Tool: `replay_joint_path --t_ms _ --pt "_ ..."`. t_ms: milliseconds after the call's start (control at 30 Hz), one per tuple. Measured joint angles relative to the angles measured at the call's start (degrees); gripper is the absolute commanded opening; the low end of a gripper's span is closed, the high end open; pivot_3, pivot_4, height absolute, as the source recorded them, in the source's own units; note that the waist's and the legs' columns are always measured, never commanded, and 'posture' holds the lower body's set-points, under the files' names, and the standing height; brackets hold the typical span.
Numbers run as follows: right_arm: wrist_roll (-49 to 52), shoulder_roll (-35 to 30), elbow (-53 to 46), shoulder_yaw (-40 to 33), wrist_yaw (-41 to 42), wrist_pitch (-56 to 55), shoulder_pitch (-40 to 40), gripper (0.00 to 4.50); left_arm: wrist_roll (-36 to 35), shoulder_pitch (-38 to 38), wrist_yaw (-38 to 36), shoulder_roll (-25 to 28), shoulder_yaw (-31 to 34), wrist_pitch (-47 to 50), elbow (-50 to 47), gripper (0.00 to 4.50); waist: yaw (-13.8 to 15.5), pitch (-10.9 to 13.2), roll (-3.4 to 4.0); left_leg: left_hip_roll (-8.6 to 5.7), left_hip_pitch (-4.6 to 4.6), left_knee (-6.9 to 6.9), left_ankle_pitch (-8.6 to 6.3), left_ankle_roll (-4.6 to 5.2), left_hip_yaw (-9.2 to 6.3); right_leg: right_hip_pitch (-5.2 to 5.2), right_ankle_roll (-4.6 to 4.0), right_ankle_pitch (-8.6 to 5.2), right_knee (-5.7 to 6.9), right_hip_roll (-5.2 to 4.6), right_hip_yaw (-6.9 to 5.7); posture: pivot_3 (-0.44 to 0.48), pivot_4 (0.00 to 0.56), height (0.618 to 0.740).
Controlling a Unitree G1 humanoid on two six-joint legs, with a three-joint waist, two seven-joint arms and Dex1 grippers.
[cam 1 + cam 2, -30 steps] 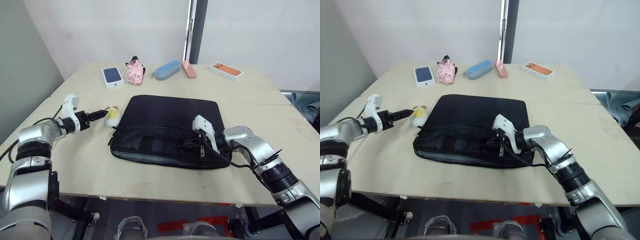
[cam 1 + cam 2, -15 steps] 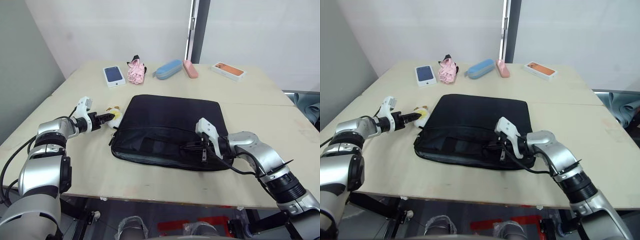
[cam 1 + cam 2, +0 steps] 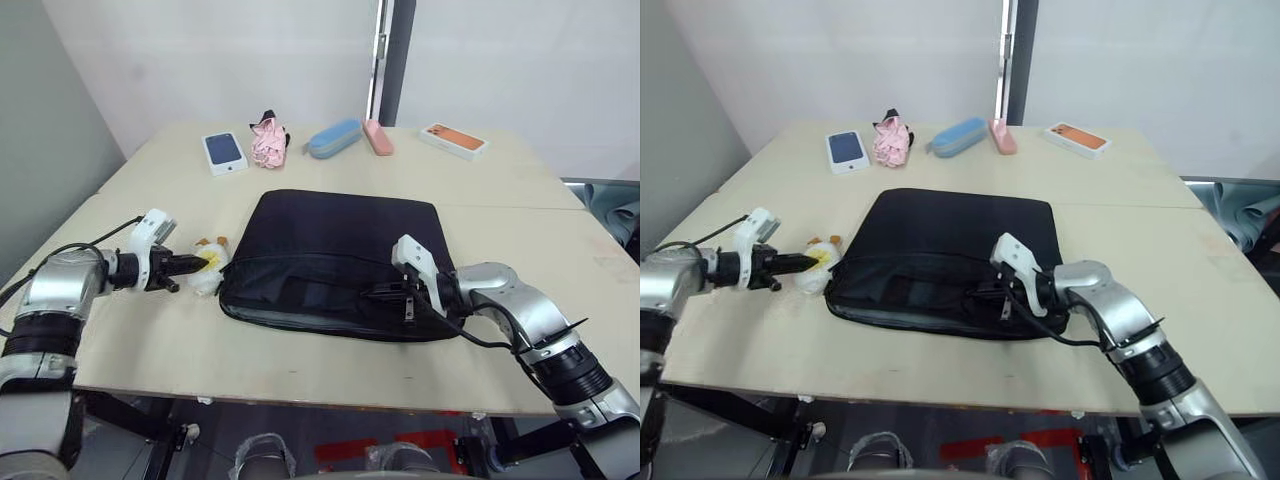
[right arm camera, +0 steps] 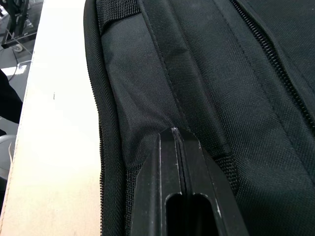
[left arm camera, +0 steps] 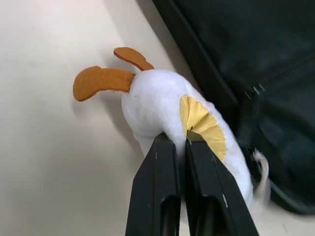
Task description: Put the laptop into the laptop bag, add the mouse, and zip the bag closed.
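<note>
The black laptop bag (image 3: pixel 340 235) lies flat in the middle of the table, its front edge gaping open. A pale grey strip shows inside that opening; I cannot tell whether it is the laptop. The plush charm is a small white fluffy thing with a yellow patch and orange flaps, lying just left of the bag's front-left corner. My left gripper (image 3: pixel 196 266) is shut on it, its fingers (image 5: pixel 165 162) pinching the white fluff. My right gripper (image 3: pixel 386 293) is shut on the bag's black fabric (image 4: pixel 162 98) at the front right, holding the top layer up.
Along the far side of the table (image 3: pixel 520 200) lie a blue phone box (image 3: pixel 225 152), a pink bundle (image 3: pixel 268 142), a blue pouch (image 3: pixel 333 139), a pink case (image 3: pixel 377 138) and an orange phone box (image 3: pixel 454 141). A seam runs across the table on the right.
My left gripper has shut on the plush charm and drawn it toward the table's front, from beside the bag's left edge to its front-left corner. The right gripper has stayed on the bag.
</note>
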Motion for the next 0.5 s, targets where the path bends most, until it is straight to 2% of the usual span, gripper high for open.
replay_joint_path --t_ms 167,300,500 --pt "-0.01 -0.03 0.62 -0.02 0.36 -0.35 -0.17 0.0 -2.05 6.58 -3.98 5.94 1.46 -0.03 -8.7 0.03 0.17 0.02 0.03 0.0 0.04 -0.07 -0.01 0.01 0.04 -0.02 0.01 -0.01 -0.01 0.0 0.02 0.0 0.15 0.74" --pt "-0.01 0.01 1.15 0.3 0.67 -0.52 -0.86 0.0 -2.05 14.98 -7.89 11.65 3.58 -4.26 -13.4 0.03 -0.55 0.02 0.0 -0.01 0.04 -0.33 -0.01 0.01 0.19 -0.09 0.03 -0.01 -0.22 0.01 0.13 0.0 0.15 0.74" --pt "-0.05 0.06 1.78 0.32 0.79 -0.71 -1.7 0.0 -2.24 22.97 -10.78 13.93 5.01 -7.62 -18.13 0.03 -1.37 0.02 0.01 0.0 0.03 -0.69 -0.01 0.0 0.31 -0.16 0.03 -0.03 -0.54 0.06 0.13 0.0 0.15 0.74"
